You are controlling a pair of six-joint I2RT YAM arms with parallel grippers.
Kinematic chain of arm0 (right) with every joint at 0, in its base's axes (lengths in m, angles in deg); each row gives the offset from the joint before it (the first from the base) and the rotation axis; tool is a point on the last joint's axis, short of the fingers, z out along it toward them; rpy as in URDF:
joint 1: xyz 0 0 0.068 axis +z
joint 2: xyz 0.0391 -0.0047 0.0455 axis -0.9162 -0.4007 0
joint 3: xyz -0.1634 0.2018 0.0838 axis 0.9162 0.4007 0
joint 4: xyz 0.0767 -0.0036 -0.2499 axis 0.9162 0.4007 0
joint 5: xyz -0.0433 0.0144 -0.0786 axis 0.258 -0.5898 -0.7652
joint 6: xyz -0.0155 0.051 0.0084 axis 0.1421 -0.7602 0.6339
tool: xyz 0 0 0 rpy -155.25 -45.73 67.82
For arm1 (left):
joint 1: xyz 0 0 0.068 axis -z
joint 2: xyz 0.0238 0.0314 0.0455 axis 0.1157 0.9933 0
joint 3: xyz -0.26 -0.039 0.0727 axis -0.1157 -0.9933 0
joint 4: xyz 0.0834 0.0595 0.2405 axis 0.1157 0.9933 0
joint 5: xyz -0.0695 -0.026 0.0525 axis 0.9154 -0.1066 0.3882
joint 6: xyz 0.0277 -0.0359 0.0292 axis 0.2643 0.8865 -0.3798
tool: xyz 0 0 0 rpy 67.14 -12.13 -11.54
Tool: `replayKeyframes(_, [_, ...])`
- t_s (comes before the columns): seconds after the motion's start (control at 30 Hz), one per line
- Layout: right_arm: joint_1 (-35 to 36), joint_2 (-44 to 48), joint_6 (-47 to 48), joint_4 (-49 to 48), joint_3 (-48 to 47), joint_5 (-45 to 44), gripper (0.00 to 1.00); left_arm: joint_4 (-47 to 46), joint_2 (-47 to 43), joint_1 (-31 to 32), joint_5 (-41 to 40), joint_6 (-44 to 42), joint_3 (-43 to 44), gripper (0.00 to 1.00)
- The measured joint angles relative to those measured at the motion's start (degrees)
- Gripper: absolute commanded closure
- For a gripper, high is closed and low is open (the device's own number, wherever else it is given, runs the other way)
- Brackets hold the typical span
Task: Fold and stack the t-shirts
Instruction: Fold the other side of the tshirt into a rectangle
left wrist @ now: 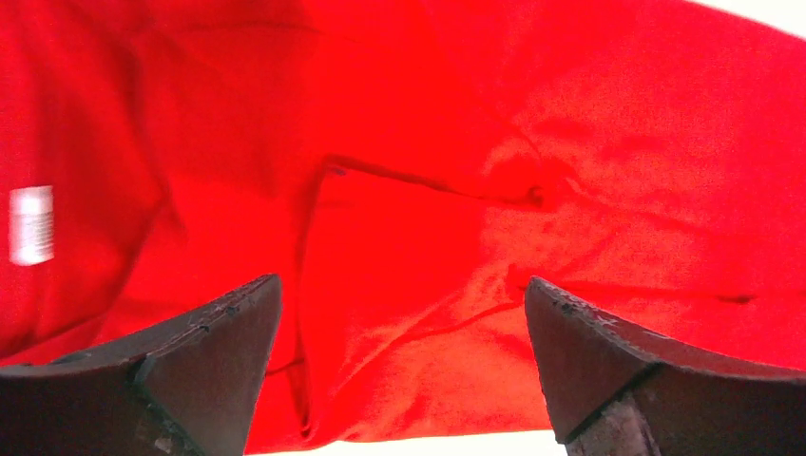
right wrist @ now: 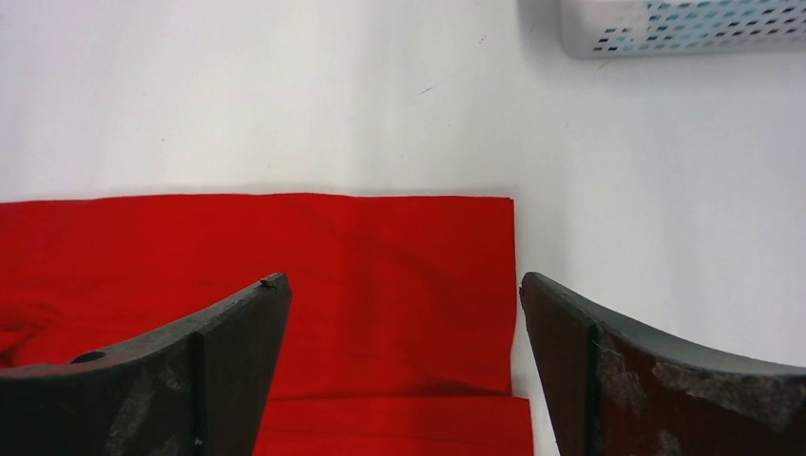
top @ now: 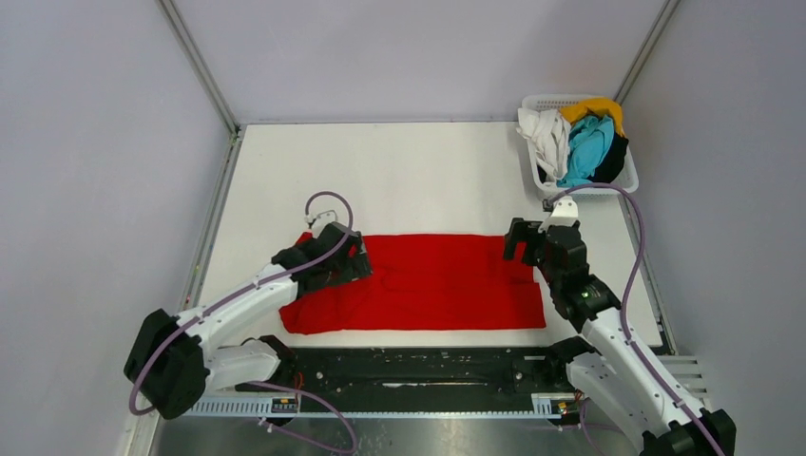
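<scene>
Large red cloth t-shirt (top: pixel 428 280) folded flat on white table (top: pixel 418 171). Left gripper (left wrist: pixel 401 285) and right gripper (right wrist: pixel 404 280) both released, over its ends.

Matt red cloth t-shirt (top: pixel 428 280); white plastic lattice basket (top: pixel 582 185).

Red t-shirt (top: pixel 437 280) folded flat, front centre; white, turquoise, yellow, black t-shirts (top: pixel 582 142) crumpled together far right.

A robot lab cell: plain grey panel walls (top: pixel 428 57) enclose a white table (top: pixel 409 176).
</scene>
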Motion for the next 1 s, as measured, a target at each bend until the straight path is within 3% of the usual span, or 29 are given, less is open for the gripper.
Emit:
replayKeyframes(0.17, [0.0, 0.02, -4.39, -0.28, 0.42, -0.92, 0.01, -8.31, 3.91, -0.55, 10.23, -3.58, -3.1, 0.01])
replayKeyframes(0.43, [0.0, 1.07, -5.97, 0.15, 0.55, -2.08, 0.02, -13.51, 3.61, -0.28, 18.71, -5.11, -9.31, 0.01])
replayKeyframes(0.67, [0.0, 2.45, -5.88, 0.15, 1.6, -1.92, 0.02, -14.47, -2.84, 9.38, 24.22, -5.35, -11.63, 0.01])
replayKeyframes(0.87, [0.0, 3.26, -5.46, 0.15, 2.73, -0.55, 0.02, -7.8, -9.9, 12.61, 18.8, -5.05, -9.51, 0.01])
replayKeyframes(1.0, [0.0, 2.6, -5.31, 0.15, 2.75, 0.52, 0.02, -5.55, -9.18, 8.92, 11.93, -3.37, -7.74, 0.01])
